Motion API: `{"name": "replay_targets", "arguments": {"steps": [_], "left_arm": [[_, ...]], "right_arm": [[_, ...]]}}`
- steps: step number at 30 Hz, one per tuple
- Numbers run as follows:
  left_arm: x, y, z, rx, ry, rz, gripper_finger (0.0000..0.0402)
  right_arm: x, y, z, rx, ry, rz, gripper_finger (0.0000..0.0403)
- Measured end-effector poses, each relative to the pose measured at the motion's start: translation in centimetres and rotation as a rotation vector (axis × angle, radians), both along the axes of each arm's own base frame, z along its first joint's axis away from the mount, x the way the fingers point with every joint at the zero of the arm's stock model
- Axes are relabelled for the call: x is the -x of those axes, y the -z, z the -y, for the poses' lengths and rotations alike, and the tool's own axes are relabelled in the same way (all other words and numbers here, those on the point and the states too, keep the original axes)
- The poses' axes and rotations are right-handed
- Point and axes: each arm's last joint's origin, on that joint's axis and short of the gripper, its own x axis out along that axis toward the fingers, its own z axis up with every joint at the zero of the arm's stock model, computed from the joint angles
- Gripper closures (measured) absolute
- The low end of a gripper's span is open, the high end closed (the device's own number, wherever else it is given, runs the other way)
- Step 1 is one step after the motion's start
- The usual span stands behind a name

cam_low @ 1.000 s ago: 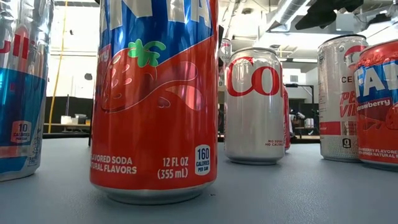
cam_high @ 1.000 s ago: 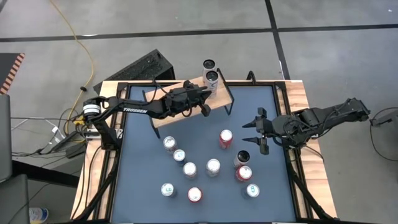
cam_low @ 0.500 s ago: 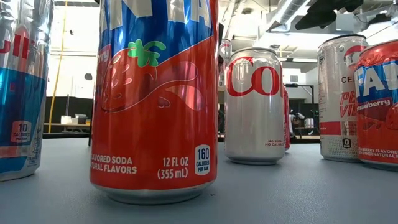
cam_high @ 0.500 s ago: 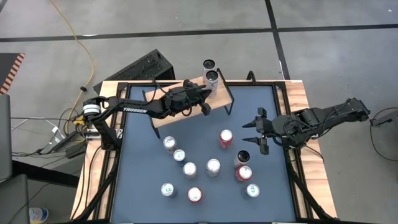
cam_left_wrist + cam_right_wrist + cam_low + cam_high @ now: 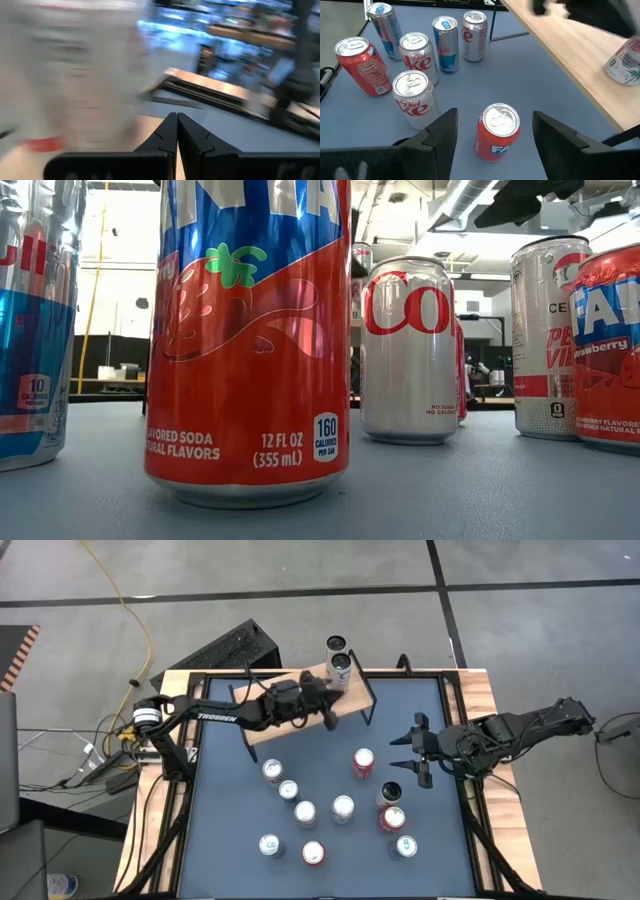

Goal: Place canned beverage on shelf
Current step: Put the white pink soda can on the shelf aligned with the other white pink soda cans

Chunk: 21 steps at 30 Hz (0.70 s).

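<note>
Up at the far edge of the table (image 5: 440, 840), the shelf (image 5: 262, 728) sits as a light wooden board on thin black legs, skewed to the table's edge. Two silver cans stand on its far right corner: one silver can (image 5: 340, 664) just beyond the left gripper (image 5: 324, 692), and a second silver can (image 5: 336, 644) right behind it at the board's very edge. The left gripper hovers over the board beside the nearer can, its two dark fingers (image 5: 175, 131) pressed together with nothing between them. In the right wrist view the board (image 5: 580, 55) runs across the corner, with a pale can (image 5: 625, 61) standing on it.

Out on the dark mat, the right gripper (image 5: 412, 752) hangs near the right side, its fingers (image 5: 442, 131) spread wide and empty. Between them in that wrist view stands a red Fanta can (image 5: 496, 131), just ahead of the gripper; from above it is the red can (image 5: 363, 762) left of the gripper. Farther off stands a cluster of cans: a Diet Coke can (image 5: 415, 94), another silver Coke can (image 5: 416, 54), a blue-and-silver Red Bull can (image 5: 445, 36) and a red can (image 5: 359, 64). A dark-topped can (image 5: 391, 792) stands near the right gripper.
</note>
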Motion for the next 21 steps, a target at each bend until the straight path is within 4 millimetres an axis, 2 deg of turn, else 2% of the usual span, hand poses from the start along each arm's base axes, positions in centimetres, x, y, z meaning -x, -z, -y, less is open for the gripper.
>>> {"name": "replay_targets", "arguments": {"steps": [4,10,16,21], "left_arm": [[0.5,-2.0,3.1,-0.084,0.122,-0.006,0.0401],[2.8,-5.2,8.2,-0.193,0.278,-0.053,0.0390],[5.0,-6.6,13.2,-0.221,0.434,-0.090,0.0324],[4.8,-6.1,15.4,-0.244,0.503,-0.089,0.0252]], "right_arm": [[0.0,0.1,-0.1,-0.021,-0.011,-0.007,0.0163],[0.0,0.1,-0.1,-0.025,-0.017,-0.007,0.0163],[0.0,0.0,-0.1,-0.028,-0.022,-0.007,0.0163],[0.0,0.0,-0.1,-0.037,-0.027,-0.006,0.0163]]}}
